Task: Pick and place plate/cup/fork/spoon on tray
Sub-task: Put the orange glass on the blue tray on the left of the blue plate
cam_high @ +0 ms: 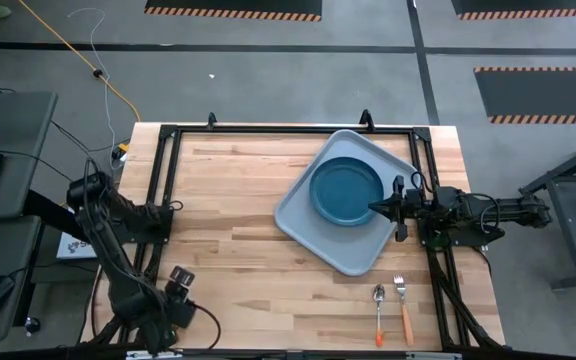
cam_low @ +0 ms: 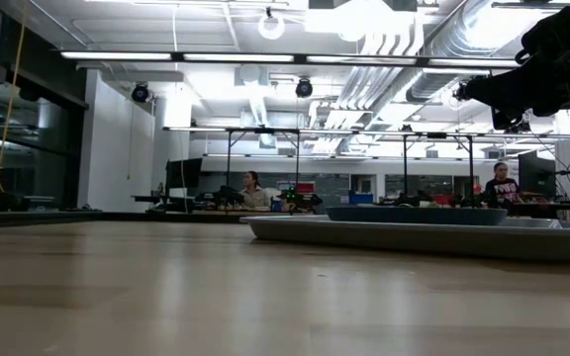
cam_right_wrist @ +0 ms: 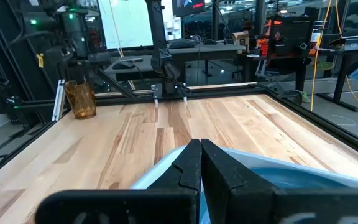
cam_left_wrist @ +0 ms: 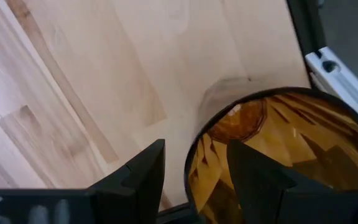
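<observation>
Only the plate (cam_high: 345,190) lies in the tray (cam_high: 308,222); left gripper (cam_left_wrist: 194,163) straddles the cup's (cam_left_wrist: 278,155) rim.

A teal plate (cam_high: 344,190) is sitting in the grey-blue tray (cam_high: 313,228) at centre right. The spoon (cam_high: 379,312) and fork (cam_high: 403,306) are lying side by side, lower right. The amber cup (cam_high: 180,279) is standing lower left.

Overhead looks straight down; low camera skims the tabletop; both share the tray (cam_high: 298,215) (cam_low: 414,235); wrist cameras sit close
</observation>
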Tool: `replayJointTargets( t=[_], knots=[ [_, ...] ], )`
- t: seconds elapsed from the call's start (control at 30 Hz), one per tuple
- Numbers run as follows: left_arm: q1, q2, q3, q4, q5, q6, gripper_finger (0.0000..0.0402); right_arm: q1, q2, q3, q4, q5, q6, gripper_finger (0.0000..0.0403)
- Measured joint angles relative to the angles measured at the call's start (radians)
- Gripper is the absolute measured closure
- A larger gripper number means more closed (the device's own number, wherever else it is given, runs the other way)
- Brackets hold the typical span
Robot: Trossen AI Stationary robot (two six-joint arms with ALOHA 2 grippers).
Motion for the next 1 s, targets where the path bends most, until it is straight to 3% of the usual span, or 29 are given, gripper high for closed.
replayJointTargets(
  t=[0.43, 0.53, 0.67, 0.77, 0.87, 1.0],
  knots=[
    [0.009, 0.067, 0.0, -0.001, 0.042, 0.023, 0.0249, 0.0, 0.0, 0.0, 0.0, 0.0, 0.0, 0.0402],
    [0.019, 0.067, 0.0, -0.003, 0.042, -0.019, 0.0287, 0.0, 0.0, 0.0, 0.0, 0.0, 0.0, 0.0402],
    [0.052, 0.066, 0.0, -0.019, 0.047, -0.08, 0.038, 0.0, 0.0, 0.0, 0.0, 0.0, 0.0, 0.0402],
    [0.097, 0.046, 0.009, -0.066, 0.036, -0.103, 0.0388, 0.0, 0.0, 0.0, 0.0, 0.0, 0.0, 0.0402],
    [0.169, 0.019, 0.061, -0.168, -0.024, -0.068, 0.0396, 0.0, 0.0, 0.0, 0.0, 0.0, 0.0, 0.0402],
    [0.326, -0.024, 0.175, -0.286, -0.224, 0.032, 0.0397, 0.0, 0.0, 0.0, 0.0, 0.0, 0.0, 0.0402]
  ],
)
